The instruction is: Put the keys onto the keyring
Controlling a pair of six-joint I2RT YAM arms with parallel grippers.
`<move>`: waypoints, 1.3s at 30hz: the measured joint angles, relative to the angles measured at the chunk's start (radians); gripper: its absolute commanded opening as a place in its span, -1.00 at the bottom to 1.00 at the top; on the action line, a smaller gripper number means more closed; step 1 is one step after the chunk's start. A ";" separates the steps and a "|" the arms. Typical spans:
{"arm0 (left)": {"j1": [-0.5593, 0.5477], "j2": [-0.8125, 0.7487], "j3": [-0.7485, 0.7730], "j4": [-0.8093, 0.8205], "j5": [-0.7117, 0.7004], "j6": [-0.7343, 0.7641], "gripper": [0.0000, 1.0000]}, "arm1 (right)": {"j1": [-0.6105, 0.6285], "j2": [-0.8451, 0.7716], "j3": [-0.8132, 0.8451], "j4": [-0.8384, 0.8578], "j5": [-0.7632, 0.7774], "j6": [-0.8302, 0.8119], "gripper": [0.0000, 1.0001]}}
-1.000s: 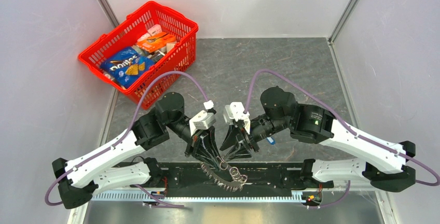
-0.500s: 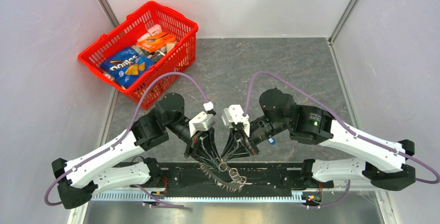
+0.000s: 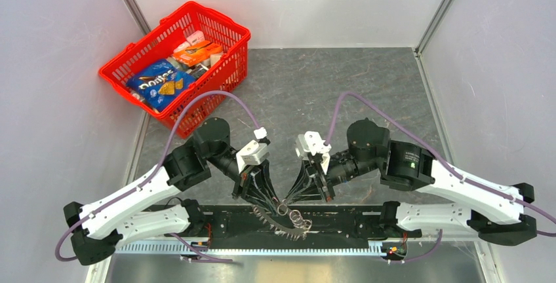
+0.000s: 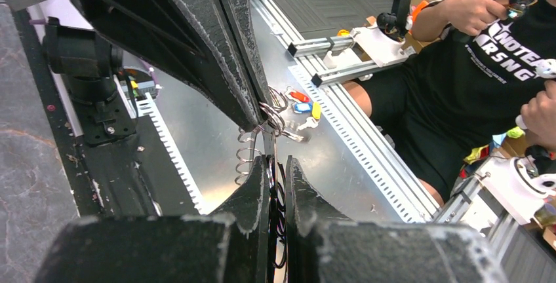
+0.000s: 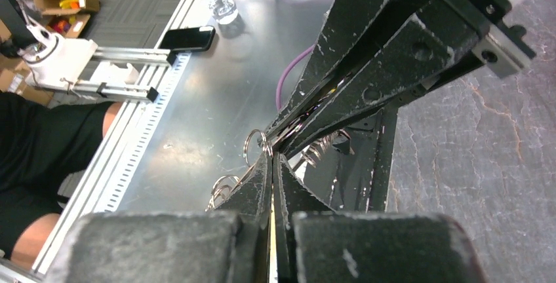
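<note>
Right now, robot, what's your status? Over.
Left pincer and right pincer both shut on keyring, tips together. Keys hang fanned below. Nothing blocking. Over.

Grey stone-look table (image 3: 367,80), red basket (image 3: 226,76) far left; perhaps touching the wall (image 3: 65,67)

White arm shells (image 3: 124,206), black joints (image 3: 213,132), looping purple cables (image 3: 229,94).

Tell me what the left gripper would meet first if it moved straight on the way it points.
Probably the right gripper, whose fingers stand right ahead of the left gripper in the left wrist view, tip to tip, with the key rings between them.
</note>
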 measured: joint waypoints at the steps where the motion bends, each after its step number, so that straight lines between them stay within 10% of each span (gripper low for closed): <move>1: 0.000 -0.002 0.000 0.000 -0.007 0.000 -0.96 | 0.001 -0.013 -0.016 0.018 0.011 0.019 -1.00; 16: 0.001 -0.083 0.000 0.010 -0.210 0.042 -0.96 | 0.007 -0.199 -0.279 0.364 0.296 0.396 -1.00; 39: 0.000 -0.147 -0.032 0.046 -0.382 0.053 -0.95 | 0.007 -0.309 -0.497 0.667 0.459 0.555 -1.00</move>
